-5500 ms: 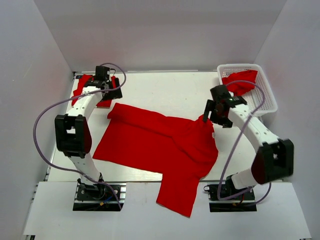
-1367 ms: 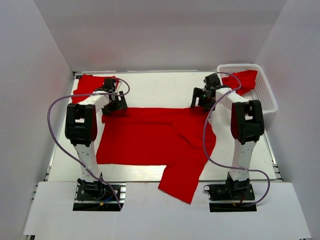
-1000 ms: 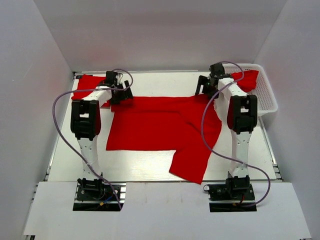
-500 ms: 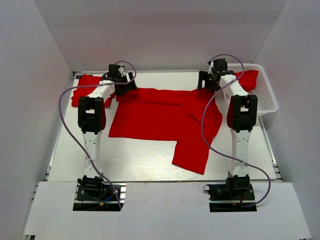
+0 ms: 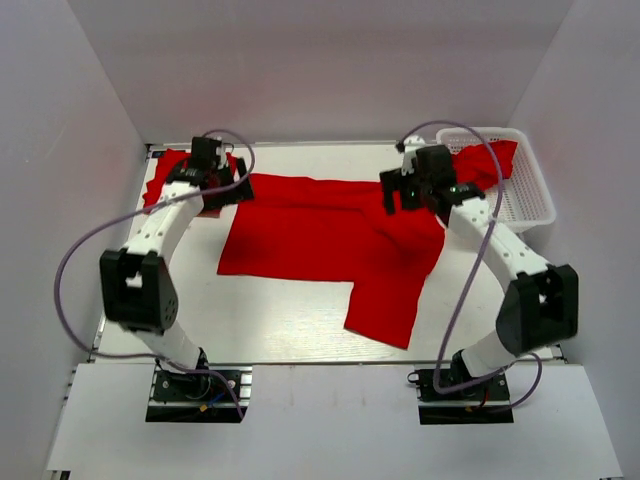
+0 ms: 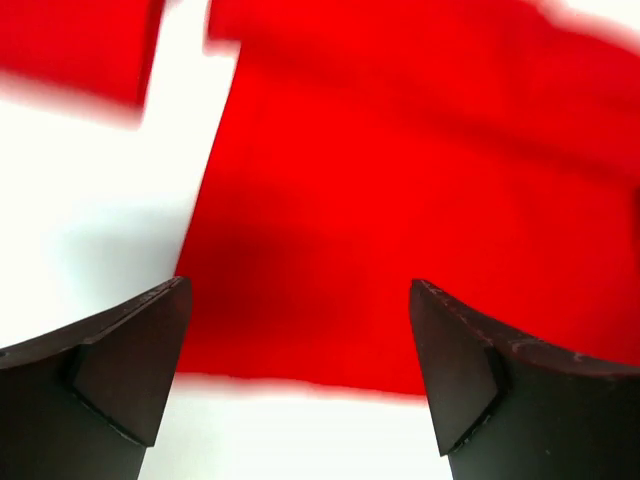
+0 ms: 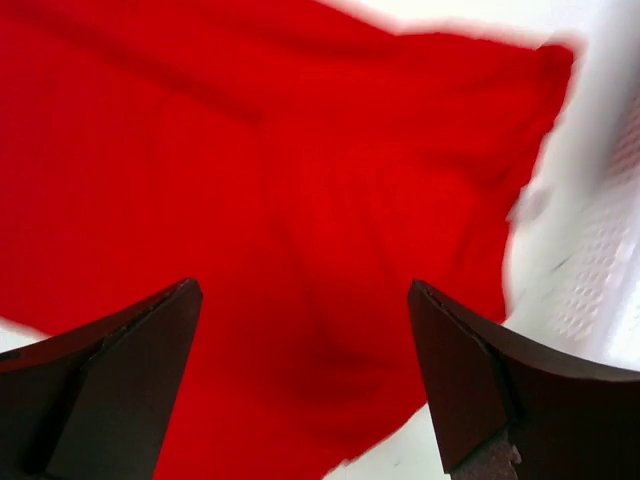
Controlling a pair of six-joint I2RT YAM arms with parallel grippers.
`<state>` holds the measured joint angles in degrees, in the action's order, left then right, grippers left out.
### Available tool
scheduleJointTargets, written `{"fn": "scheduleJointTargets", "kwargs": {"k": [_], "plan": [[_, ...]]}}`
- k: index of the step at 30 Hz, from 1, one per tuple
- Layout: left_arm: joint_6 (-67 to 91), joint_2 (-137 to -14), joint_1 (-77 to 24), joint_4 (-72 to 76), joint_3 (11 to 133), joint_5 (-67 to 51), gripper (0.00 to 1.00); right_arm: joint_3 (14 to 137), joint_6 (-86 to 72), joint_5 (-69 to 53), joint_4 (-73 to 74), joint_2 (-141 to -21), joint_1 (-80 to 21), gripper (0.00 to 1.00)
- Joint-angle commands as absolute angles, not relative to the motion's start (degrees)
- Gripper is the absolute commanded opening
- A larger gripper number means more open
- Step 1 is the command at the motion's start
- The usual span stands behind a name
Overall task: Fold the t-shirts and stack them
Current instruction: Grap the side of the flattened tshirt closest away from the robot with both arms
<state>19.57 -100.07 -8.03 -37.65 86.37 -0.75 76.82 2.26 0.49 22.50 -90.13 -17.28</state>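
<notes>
The spread t-shirt [image 5: 320,235] lay flat on the tabletop [image 5: 300,320], just left of the basket [image 5: 530,200], with its long axis pointing away from the basket. Both pairs of jaws hung wide apart and empty over its far edge, the right arm [image 5: 490,230] at the end nearer the basket. I counted three t-shirts: this one, a second t-shirt [image 5: 482,165] inside the one basket, and a folded t-shirt [image 5: 158,185] farthest from the basket (beside the left arm [image 5: 160,215]).

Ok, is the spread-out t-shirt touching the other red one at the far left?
Apart. The left wrist view shows a strip of bare table between the spread-out t-shirt and the far-left t-shirt, as far as it reaches.
</notes>
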Motion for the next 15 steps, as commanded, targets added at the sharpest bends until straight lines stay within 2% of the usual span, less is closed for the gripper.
{"fn": "scheduleJointTargets", "kwargs": {"k": [1,2,8,15], "plan": [[27.0,-90.0,-8.3,-44.5,73.7,5.5,1.0,66.0,0.8,6.2,21.6,-83.7,-20.2,0.9],[28.1,-88.2,-8.3,-44.5,68.3,6.1,1.0,64.7,-1.5,8.2,21.9,-81.8,-20.8,0.9],[37.5,-82.8,-7.2,-47.8,54.8,7.1,1.0,56.0,-8.2,12.4,24.4,-74.1,-26.6,0.9],[43.2,-86.3,-6.7,-46.5,53.3,10.1,1.0,50.8,-13.9,13.1,28.5,-72.9,-32.5,0.9]]}}
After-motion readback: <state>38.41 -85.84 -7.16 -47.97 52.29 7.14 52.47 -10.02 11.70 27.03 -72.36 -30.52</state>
